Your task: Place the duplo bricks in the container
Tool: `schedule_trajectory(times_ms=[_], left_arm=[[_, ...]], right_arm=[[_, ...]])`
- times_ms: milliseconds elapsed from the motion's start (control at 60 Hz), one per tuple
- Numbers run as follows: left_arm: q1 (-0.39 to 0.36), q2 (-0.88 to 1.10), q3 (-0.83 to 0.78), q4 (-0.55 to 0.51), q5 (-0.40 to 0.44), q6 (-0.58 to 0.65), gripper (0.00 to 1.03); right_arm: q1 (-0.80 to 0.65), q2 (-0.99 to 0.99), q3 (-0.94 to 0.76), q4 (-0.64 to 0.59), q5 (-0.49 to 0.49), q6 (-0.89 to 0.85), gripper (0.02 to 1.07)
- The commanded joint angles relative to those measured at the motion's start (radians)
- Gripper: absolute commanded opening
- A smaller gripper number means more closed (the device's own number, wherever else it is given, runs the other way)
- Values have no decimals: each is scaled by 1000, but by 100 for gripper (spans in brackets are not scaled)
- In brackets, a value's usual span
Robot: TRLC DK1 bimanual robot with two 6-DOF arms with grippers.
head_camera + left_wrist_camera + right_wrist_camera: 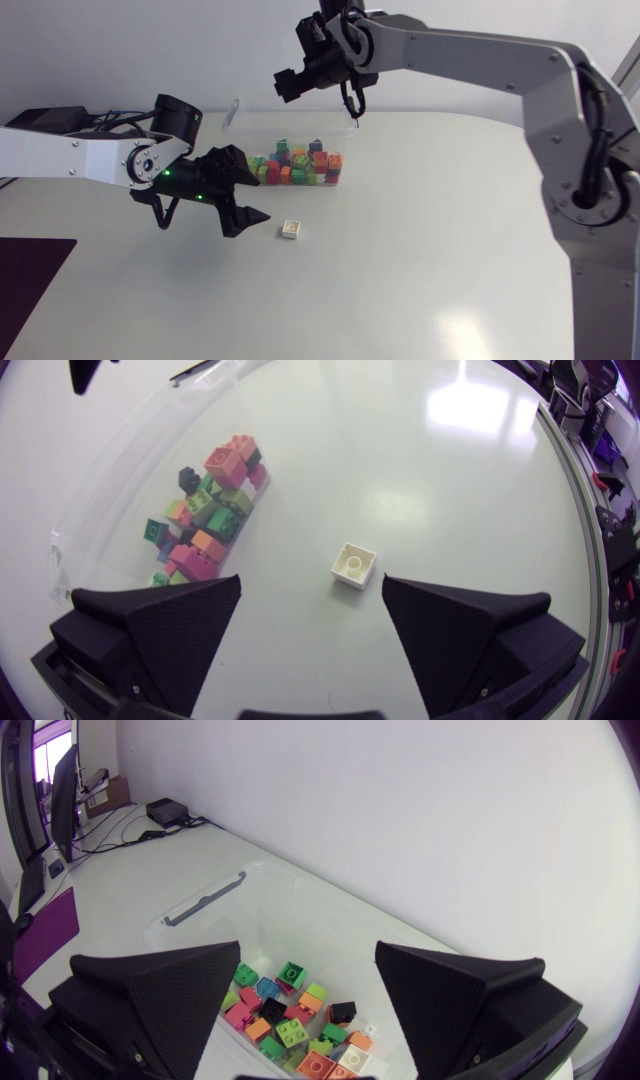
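Tabletop [400, 285] holds one white square brick [353, 565], ring centred inside.

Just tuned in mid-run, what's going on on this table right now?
The container holds a pile of coloured bricks. One white brick lies outside it on the table. The left tool, open, is close to that brick. The right tool, open, hangs above the container. Neither holds anything.
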State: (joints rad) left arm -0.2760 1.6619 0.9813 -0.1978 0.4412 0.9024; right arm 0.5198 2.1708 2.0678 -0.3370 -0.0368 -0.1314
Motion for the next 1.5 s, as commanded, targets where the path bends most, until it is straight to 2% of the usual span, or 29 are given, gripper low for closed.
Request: schedule_trajectory(times_ms=[0, 267, 600, 1117, 1483], left_arm=[[-20, 45, 33, -35, 10, 73, 98], [-52, 133, 146, -155, 13, 193, 98], [-77, 268, 333, -348, 7, 323, 97], [-152, 426, 534, -499, -179, 386, 95], [-190, 473, 600, -557, -268, 378, 92]], right_arm=[[-6, -92, -86, -5, 5, -25, 103], [-10, -325, -385, 59, -3, -47, 103], [-9, -548, -695, 73, -6, -108, 103], [-35, -766, -1060, 82, 18, -174, 103], [-12, -852, -1210, 62, 80, -188, 103]])
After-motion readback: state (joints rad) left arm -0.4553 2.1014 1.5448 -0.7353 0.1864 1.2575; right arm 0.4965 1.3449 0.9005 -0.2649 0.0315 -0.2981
